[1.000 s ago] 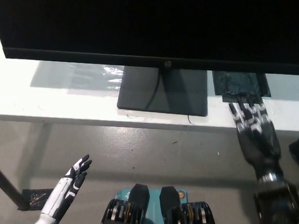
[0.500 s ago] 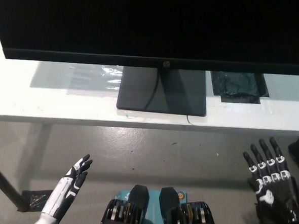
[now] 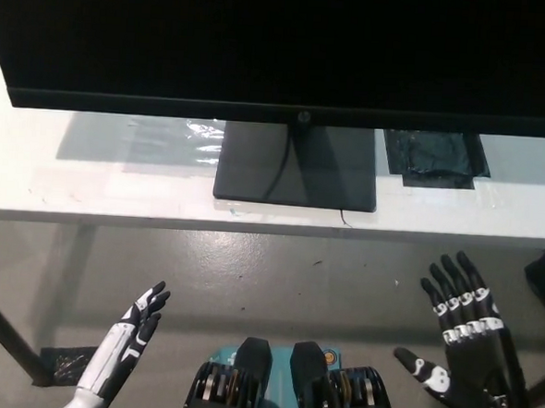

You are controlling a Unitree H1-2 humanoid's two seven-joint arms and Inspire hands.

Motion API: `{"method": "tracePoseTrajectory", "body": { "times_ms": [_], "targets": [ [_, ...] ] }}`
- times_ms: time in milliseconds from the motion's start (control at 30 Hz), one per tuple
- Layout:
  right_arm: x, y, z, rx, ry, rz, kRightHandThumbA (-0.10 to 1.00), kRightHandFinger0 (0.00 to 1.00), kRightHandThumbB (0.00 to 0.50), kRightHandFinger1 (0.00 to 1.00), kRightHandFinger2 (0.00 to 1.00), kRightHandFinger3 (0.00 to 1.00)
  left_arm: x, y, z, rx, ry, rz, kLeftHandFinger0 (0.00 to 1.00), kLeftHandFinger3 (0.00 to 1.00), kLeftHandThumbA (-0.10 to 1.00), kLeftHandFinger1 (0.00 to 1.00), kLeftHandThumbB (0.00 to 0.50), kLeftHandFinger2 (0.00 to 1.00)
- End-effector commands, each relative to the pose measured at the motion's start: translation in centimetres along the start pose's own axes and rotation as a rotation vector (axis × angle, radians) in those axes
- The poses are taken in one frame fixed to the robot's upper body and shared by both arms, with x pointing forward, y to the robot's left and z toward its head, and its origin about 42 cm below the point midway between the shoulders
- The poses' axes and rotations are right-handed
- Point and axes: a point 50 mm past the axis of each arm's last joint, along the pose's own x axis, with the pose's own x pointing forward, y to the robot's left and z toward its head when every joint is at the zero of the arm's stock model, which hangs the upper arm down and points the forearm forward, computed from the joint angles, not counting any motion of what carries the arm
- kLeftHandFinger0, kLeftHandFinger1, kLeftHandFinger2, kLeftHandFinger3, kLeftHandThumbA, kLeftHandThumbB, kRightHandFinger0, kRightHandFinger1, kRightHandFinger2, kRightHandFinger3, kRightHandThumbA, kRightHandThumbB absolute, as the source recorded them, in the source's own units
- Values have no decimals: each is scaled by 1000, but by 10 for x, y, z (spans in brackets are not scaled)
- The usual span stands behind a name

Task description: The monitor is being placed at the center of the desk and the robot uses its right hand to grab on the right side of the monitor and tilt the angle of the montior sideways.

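Note:
A wide black monitor (image 3: 282, 47) fills the top of the head view, its dark screen reaching past both side edges. It stands on a flat black base (image 3: 298, 166) on the white desk (image 3: 88, 188). My black right hand (image 3: 467, 350) hovers open at the lower right, palm down, in front of the desk edge and well below the monitor, touching nothing. At the lower left my white left hand (image 3: 127, 343) rests open above the floor.
A black patch of tape (image 3: 435, 157) lies on the desk right of the base. A thin cable (image 3: 280, 163) runs down the stand. A dark desk leg (image 3: 1, 331) crosses the lower left corner over the grey floor.
My right hand has pulled back from the desk near the black tape down to the lower right and spread open. The left hand stayed put.

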Motion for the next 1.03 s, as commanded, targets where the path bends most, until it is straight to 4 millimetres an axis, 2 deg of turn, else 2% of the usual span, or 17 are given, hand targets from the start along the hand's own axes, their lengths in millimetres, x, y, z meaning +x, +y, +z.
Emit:
{"method": "tracePoseTrajectory", "body": {
  "times_ms": [0, 100, 333, 1000],
  "targets": [
    [17, -9, -20, -356, -31, -15, 1000, 1000, 440, 1000, 1000, 1000, 6, 7, 12, 11, -78, -22, 1000, 1000, 1000, 1000, 369, 1000],
    [19, -15, -31, -363, 10, -33, 1000, 1000, 428, 1000, 1000, 1000, 5, 7, 12, 17, -79, -23, 1000, 1000, 1000, 1000, 365, 1000],
    [25, -23, -44, -379, 59, -69, 1000, 1000, 463, 1000, 1000, 1000, 6, 9, 13, 22, -81, -26, 1000, 1000, 1000, 1000, 369, 1000],
    [26, -19, -48, -433, 69, -81, 1000, 1000, 448, 1000, 1000, 1000, 6, 10, 12, 36, -78, -30, 1000, 1000, 1000, 1000, 384, 1000]
  ]
}}
